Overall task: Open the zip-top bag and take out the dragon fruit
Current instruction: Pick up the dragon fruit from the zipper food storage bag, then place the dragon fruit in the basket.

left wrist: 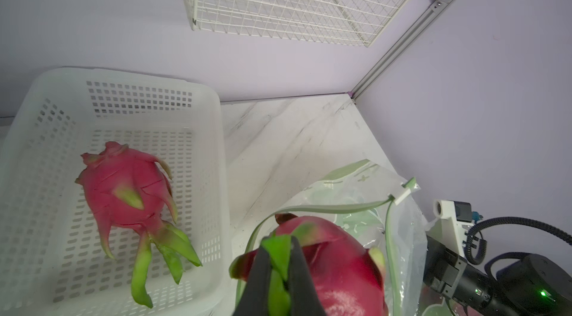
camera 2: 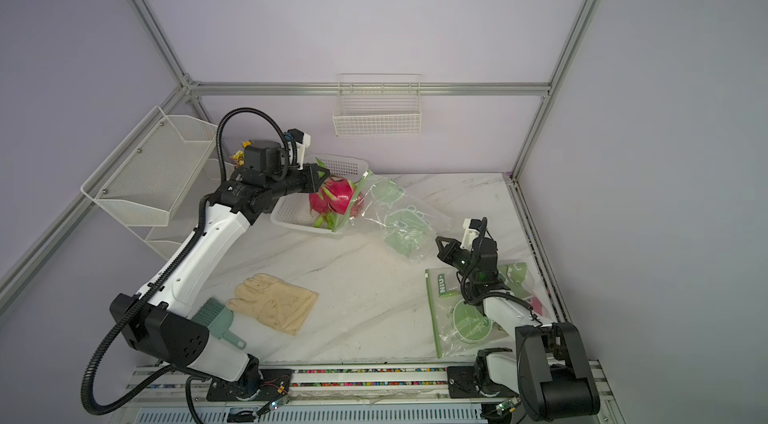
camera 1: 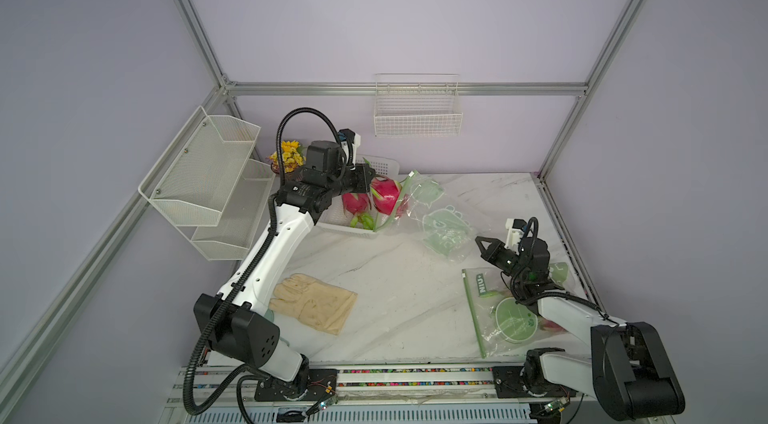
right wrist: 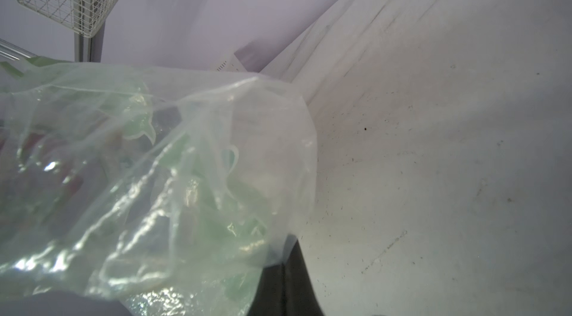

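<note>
A magenta dragon fruit (left wrist: 340,255) sticks halfway out of the open mouth of a clear zip-top bag (left wrist: 402,237) printed in green. My left gripper (left wrist: 280,241) is shut on that fruit's green leafy tip. In both top views this fruit (camera 1: 386,195) (camera 2: 336,197) hangs at the basket's right edge, under the left gripper (camera 1: 370,176). A second dragon fruit (left wrist: 123,184) lies in the white plastic basket (left wrist: 216,144). The bag (camera 1: 444,226) trails right to my right gripper (camera 1: 480,241), whose jaws are shut on the bag's far corner (right wrist: 286,255).
Another zip-top bag (camera 1: 498,318) lies flat under the right arm, something pink (camera 1: 552,324) inside it. A tan glove (camera 1: 316,303) and a green brush (camera 2: 216,318) lie front left. Mesh shelves (camera 1: 208,176) hang on the left wall and a wire basket (camera 1: 417,110) on the back wall.
</note>
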Robot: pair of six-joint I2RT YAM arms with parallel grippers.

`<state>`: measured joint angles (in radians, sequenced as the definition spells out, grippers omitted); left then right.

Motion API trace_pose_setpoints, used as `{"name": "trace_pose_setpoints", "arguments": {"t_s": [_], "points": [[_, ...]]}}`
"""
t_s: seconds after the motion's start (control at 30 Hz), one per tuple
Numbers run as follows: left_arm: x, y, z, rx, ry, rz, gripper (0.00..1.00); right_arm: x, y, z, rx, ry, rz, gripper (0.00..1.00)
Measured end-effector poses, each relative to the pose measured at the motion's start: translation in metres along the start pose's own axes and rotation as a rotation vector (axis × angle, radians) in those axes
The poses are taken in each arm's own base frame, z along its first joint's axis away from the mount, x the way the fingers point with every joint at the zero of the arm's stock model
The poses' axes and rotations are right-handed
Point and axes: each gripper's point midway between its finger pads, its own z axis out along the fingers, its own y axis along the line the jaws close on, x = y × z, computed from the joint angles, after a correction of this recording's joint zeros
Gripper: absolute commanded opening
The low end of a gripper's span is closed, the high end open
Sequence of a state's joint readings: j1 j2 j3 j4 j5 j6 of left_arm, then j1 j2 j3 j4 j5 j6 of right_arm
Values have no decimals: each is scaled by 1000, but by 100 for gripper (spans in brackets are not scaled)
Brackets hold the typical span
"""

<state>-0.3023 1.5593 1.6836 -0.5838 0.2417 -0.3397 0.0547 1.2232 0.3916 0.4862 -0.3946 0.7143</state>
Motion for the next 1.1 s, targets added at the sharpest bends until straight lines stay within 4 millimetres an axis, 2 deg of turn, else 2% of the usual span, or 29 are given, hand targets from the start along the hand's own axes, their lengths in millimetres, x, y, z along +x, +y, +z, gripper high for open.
{"name": "trace_pose_setpoints", "arguments": {"t_s": [0.27, 0.37, 0.57, 0.8, 0.97, 1.1], "points": [[-23, 43, 13, -213, -20, 68, 0, 3, -21, -1, 106, 2, 82, 0], [-31, 56, 26, -271, -29, 106, 0, 3, -28, -2, 139, -1, 109, 0], [-31, 87, 74, -374, -1, 167, 0, 4, -39, -4, 194, -16, 161, 0], [-7, 120, 133, -435, 48, 202, 0, -5, -45, -8, 224, -66, 234, 0], [2, 134, 160, -454, 42, 209, 0, -8, -48, -9, 232, -89, 311, 0], [-5, 138, 175, -458, -6, 212, 0, -11, -48, -9, 226, -110, 379, 0]]}}
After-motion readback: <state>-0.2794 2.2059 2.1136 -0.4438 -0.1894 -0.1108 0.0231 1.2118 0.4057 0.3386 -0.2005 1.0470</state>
